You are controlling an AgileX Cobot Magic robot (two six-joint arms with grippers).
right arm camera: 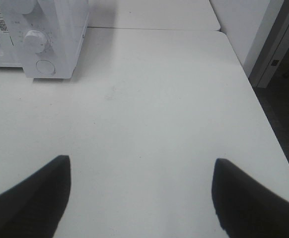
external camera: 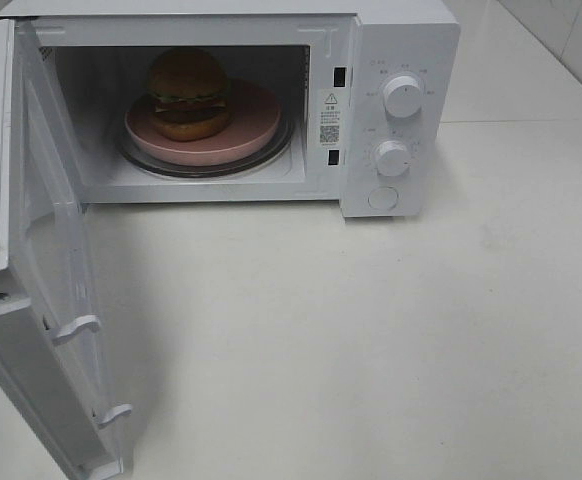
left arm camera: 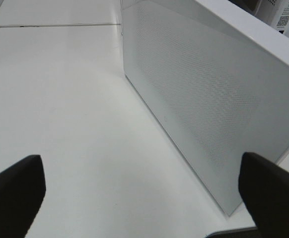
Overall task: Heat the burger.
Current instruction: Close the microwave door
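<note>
The burger, with a brown bun and green lettuce, sits on a pink plate inside the white microwave. The microwave door hangs wide open toward the front left. Neither arm shows in the high view. In the left wrist view my left gripper stands open with nothing between its fingers, close to the outer face of the open door. My right gripper is open and empty over bare table, with the microwave's control panel ahead of it.
Two white knobs and a round button sit on the microwave's right panel. The white table spreads in front and to the right. Its right edge drops to the floor beside a wall.
</note>
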